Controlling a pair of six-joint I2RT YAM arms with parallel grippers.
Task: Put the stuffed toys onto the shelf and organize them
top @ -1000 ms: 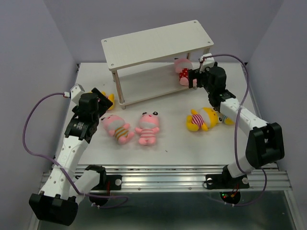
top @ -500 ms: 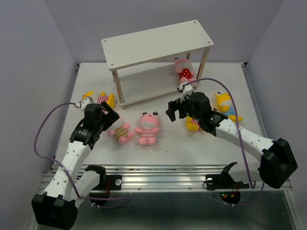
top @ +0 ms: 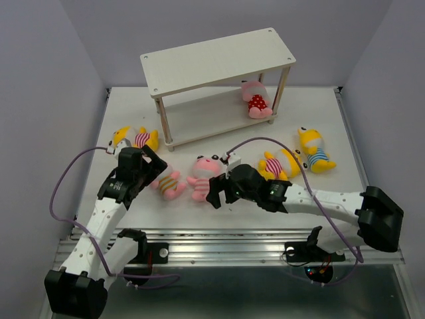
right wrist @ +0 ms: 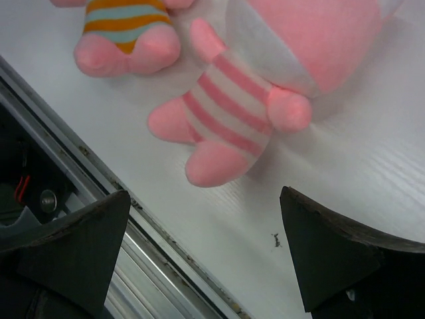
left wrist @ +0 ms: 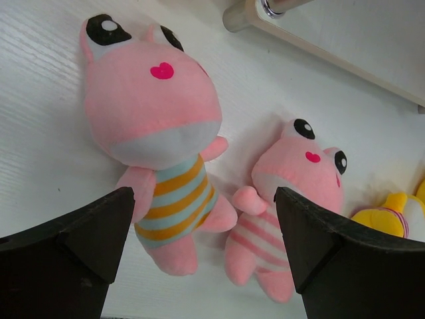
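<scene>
One polka-dot pink toy sits on the shelf's lower board, far right; the rest lie on the surface. Both jaws stand open: the left jaws over the orange-striped pink toy, the right jaws over the pink-striped toy. The right jaws should lower astride its torso, though their height is hard to judge. A second ago the right arm was at the shelf.

A white table with a fine wood-grain surface fills the middle of the scene, closed in on three sides by plain, pale lavender walls: a back wall, a left wall and a right wall. A ribbed aluminium rail runs along the table's near edge, with a dull grey floor below it. The light is soft and even, casting only faint shadows. A small dark speck marks the tabletop.
</scene>
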